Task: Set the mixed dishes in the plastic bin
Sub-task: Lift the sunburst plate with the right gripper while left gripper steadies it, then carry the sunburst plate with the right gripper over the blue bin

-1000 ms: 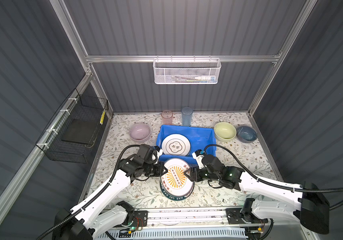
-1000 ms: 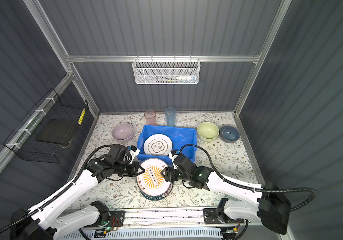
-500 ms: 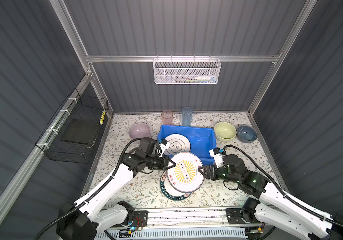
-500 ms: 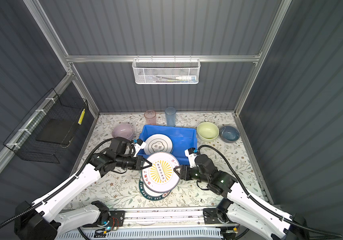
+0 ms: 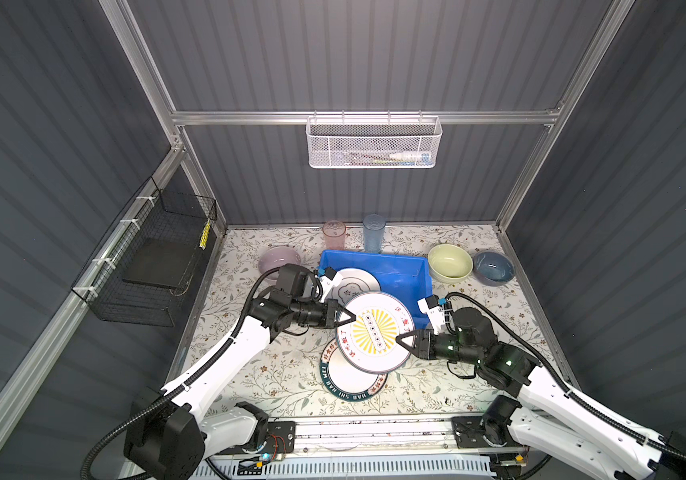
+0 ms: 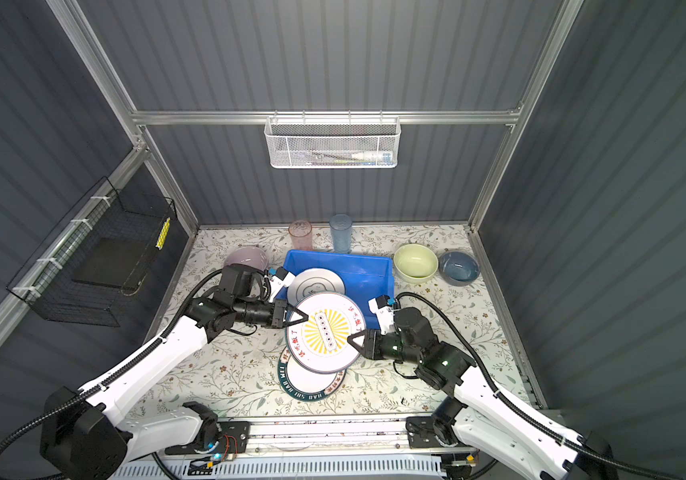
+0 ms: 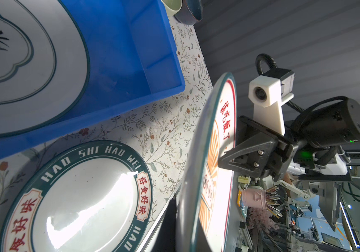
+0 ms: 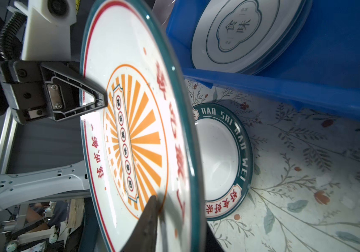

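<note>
Already in blue plastic bin (image 5: 411, 266): white ringed plate (image 5: 353, 282). Aloft just beside bin: orange sunburst plate (image 5: 374, 332), clamped in left fingers (image 5: 345, 316); grip of right fingers (image 5: 407, 338) unclear. Outside bin: green lettered plate (image 5: 349, 384), bowls (image 5: 450, 262), tumblers (image 5: 334, 232).

green-rim plate (image 5: 346, 385) nr bench front edge, half under sunburst plate (image 5: 374, 332) | my rt claw (image 5: 399, 338) lower finger hid below it, grip unclear | lilac bowl (image 5: 275, 257) part behind my L arm (image 5: 245, 334) | mesh basket (image 5: 374, 145) contents too small
</note>
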`<action>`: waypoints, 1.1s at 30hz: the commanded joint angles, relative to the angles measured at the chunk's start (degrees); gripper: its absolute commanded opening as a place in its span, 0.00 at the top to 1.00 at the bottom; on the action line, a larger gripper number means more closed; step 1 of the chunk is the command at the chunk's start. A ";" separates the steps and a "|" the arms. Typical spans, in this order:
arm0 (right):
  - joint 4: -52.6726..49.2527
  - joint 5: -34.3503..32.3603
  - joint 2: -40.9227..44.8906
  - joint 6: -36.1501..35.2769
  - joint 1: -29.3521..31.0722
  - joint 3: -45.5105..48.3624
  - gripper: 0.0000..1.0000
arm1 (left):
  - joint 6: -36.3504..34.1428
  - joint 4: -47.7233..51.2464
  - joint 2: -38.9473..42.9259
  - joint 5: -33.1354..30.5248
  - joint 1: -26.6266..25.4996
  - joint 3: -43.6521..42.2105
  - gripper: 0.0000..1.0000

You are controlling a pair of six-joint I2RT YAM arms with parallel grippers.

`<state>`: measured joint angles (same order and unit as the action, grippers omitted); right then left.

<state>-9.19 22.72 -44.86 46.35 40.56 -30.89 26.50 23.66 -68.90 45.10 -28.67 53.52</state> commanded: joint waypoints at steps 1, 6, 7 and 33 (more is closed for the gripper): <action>2.82 1.80 -0.43 1.27 -0.61 0.57 0.83 | -1.92 -0.93 0.86 3.63 0.58 2.34 0.99; 4.43 2.60 -1.96 2.07 -1.35 0.28 0.94 | -3.06 1.35 1.97 1.40 0.96 1.72 0.94; 4.45 2.49 -2.14 2.05 -1.44 0.14 0.95 | -3.27 1.95 2.18 0.62 0.98 1.68 0.91; -4.04 -7.52 -13.30 -6.01 -6.53 -15.04 1.00 | -5.12 19.32 7.25 -25.76 2.64 3.87 0.50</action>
<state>-12.97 16.97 -57.10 43.48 35.07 -42.57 22.85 38.74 -62.46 24.01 -26.50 55.94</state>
